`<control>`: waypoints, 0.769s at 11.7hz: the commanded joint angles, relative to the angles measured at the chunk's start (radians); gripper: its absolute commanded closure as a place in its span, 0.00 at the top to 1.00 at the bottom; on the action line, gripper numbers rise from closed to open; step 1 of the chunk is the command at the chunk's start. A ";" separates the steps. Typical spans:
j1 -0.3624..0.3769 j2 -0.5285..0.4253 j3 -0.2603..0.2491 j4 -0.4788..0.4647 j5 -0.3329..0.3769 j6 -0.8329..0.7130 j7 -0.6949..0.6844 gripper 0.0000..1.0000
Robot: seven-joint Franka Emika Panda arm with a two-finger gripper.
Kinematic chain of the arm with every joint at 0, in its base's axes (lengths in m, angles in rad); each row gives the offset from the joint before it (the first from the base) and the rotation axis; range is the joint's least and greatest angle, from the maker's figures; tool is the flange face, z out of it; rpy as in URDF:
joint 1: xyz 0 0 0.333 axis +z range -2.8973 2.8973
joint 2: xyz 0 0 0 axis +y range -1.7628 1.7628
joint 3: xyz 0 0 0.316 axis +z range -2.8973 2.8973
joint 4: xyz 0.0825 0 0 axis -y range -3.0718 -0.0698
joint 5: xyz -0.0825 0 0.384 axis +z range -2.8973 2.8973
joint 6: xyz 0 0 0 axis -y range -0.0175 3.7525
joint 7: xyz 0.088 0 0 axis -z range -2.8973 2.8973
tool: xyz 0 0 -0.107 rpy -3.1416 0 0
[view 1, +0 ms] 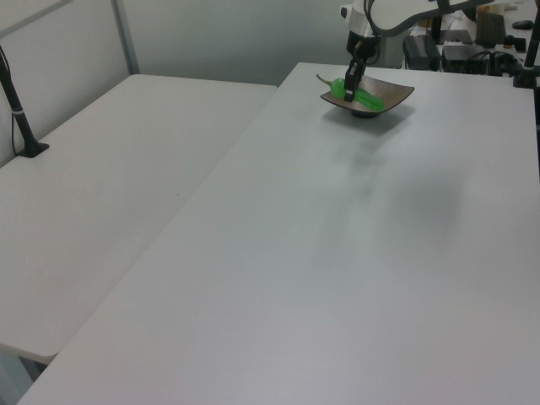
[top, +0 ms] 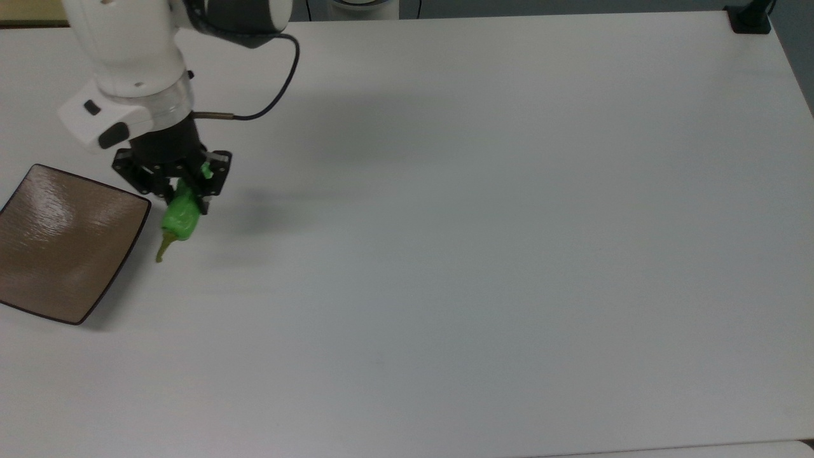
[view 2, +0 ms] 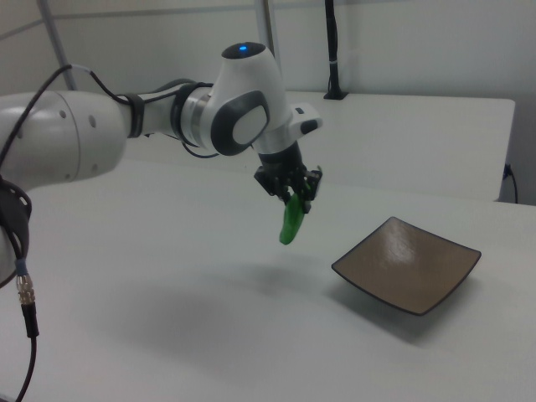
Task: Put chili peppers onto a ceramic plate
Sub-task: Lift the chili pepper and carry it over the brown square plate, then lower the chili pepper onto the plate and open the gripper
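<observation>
1. End effector: black, two-fingered, clamped on the bright green, glossy, elongated chili pepper, which hangs above the white table, blunt end downward.
2. Square, glossy brown ceramic plate: at the top view's left, just beside the pepper, bare.
3. Advice: carry leftward over the plate's centre, lower until the blunt end nears the glaze, then release.
4. Obscured: the pepper's middle lies between the fingers; the plate's left corner is cropped in the top view.

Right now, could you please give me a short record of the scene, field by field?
claw: shut on the pepper, above the table
pepper: green, held in the air, blunt end hanging lowest
plate: brown, square, nothing on it, at the top view's left edge
pepper versus plate: just to the top view's right of the plate's rim, not yet over it
table: white
</observation>
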 commanded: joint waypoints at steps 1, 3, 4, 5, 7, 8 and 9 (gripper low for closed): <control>-0.058 0.061 0.003 0.076 -0.005 0.103 -0.028 0.12; -0.076 0.083 0.002 0.076 -0.004 0.166 -0.048 0.12; -0.082 0.092 -0.001 0.076 -0.002 0.203 -0.057 0.12; -0.096 0.101 -0.001 0.076 0.001 0.245 -0.069 0.12; -0.125 0.119 0.003 0.088 0.007 0.338 -0.092 0.12; -0.130 0.133 0.003 0.096 0.005 0.387 -0.094 0.12; -0.132 0.133 0.002 0.091 0.004 0.424 -0.105 0.12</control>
